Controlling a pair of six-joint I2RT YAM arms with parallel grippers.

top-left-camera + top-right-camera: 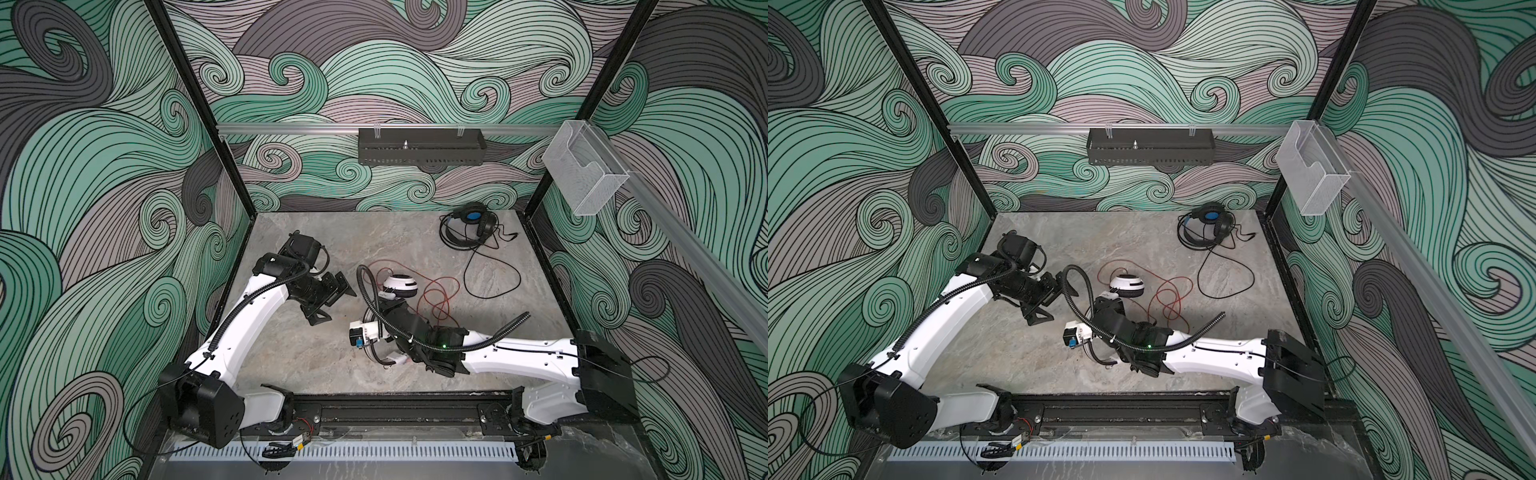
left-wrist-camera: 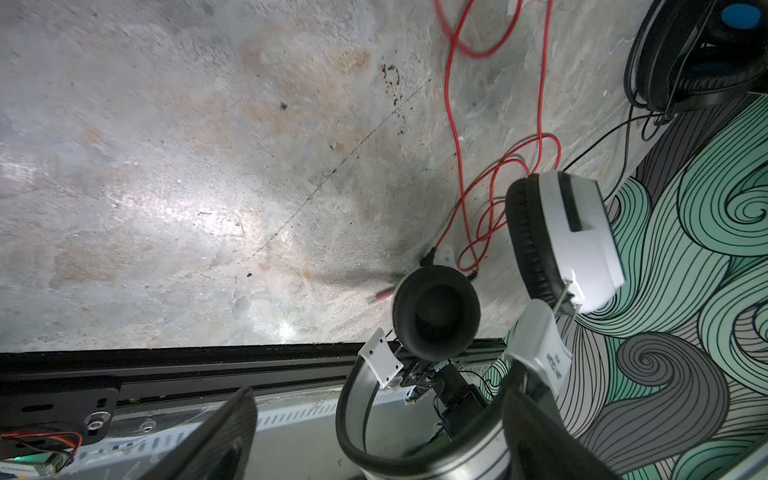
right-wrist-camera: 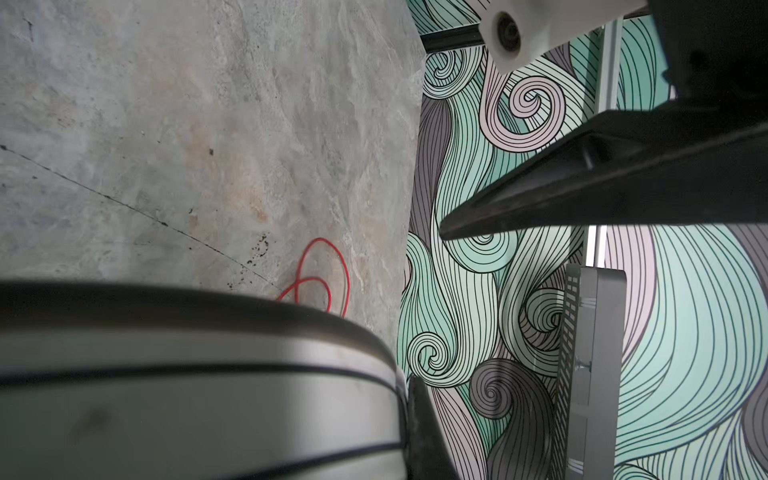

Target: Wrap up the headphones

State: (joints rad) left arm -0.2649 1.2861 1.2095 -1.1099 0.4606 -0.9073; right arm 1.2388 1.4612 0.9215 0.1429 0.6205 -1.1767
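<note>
Two headphones: black blue-lined pair (image 1: 471,226); white red-corded pair (image 1: 400,286), headband (image 3: 208,395) pinched by side-rolled right gripper (image 3: 417,395); left gripper (image 1: 337,305) wide, empty.

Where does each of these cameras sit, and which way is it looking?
Both top views: mounted high above the near edge, looking down toward the back wall; the left arm and right arm show from base to wrist.
Left wrist view: rides the left arm, facing the right wall past the white headphones; its own fingers show.
Right wrist view: rides the right arm, facing the back wall's black tray; its own finger shows.
Shared: the red cord and the white headphones appear in all four.
</note>
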